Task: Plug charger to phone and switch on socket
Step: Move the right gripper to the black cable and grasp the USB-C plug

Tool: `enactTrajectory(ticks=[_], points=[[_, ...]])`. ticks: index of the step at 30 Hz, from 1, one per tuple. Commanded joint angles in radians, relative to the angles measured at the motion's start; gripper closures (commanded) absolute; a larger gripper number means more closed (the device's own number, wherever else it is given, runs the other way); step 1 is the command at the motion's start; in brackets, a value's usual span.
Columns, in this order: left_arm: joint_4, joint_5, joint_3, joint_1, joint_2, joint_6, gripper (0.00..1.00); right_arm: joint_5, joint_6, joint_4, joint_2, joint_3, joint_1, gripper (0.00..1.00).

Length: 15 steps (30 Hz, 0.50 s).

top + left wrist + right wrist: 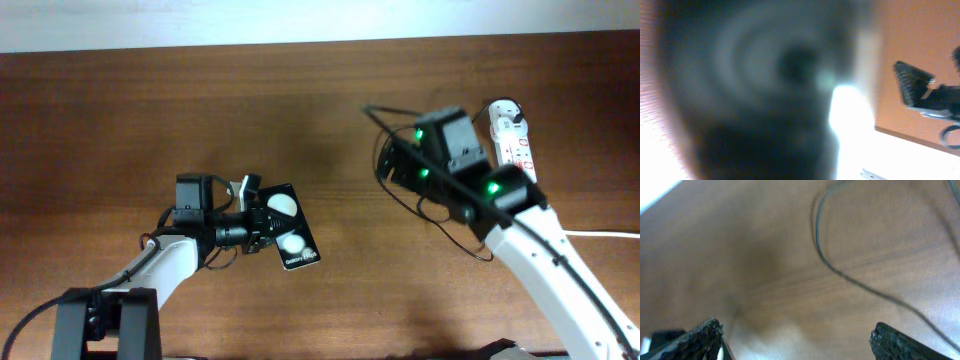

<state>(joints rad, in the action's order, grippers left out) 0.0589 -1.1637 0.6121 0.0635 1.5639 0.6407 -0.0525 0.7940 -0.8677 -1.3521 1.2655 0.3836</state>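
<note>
- Tabletop (150, 110): dark brown wood grain, filling the overhead view below a pale strip along the top edge.
- Phone (287, 232): black, glossy, rectangular, lower centre-left of the overhead view. It is turned at a slant, with two white round reflections on its face and tiny white text at its lower right end.
- Left gripper (258, 228): reaches in from the lower left. Jaws clenched on the phone's left long edge, as far as the overhead view shows. The left wrist view is almost filled by a dark, blurred mass close to the lens with a bright glare patch, so it shows nothing further of the grip.
- Right gripper (800, 342): jaws released, with the two fingertips (702, 337) far apart at the lower corners of the right wrist view and only bare wood between them. In the overhead view it hangs at centre-right, well apart from the phone.
- Charger (855, 282): thin black cable lying in a loose curve on the wood, from top centre to lower right of the right wrist view, above the open jaws and touched by neither. Its connector tip cannot be made out.
- Socket (517, 143): white elongated strip with small red marks, at the upper right of the overhead view, just beyond the right arm and partly covered by it.
- Thick white cord (605, 235): runs to the right edge of the overhead view.
</note>
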Motion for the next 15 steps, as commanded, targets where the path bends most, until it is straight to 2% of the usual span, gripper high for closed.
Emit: enactTrajectory(ticks=[1,5,9,12,15], points=[[-0.006,0.002,0.004,-0.001,-0.001,0.002,1.00,-0.095,-0.032,-0.083,-0.129,0.153,-0.047,0.03],[-0.006,0.002,0.004,-0.001,-0.001,0.002,1.00,-0.117,-0.031,-0.100,-0.336,0.310,-0.117,0.03],[-0.006,0.002,0.004,-0.001,-0.001,0.002,1.00,-0.117,-0.030,0.023,-0.472,0.335,-0.157,0.07],[-0.006,0.002,0.004,-0.001,-0.001,0.002,1.00,-0.117,-0.021,0.130,-0.568,0.335,-0.176,0.14],[-0.006,0.003,0.004,-0.001,-0.001,0.002,1.00,-0.116,0.120,0.166,-0.651,0.335,-0.196,0.15]])
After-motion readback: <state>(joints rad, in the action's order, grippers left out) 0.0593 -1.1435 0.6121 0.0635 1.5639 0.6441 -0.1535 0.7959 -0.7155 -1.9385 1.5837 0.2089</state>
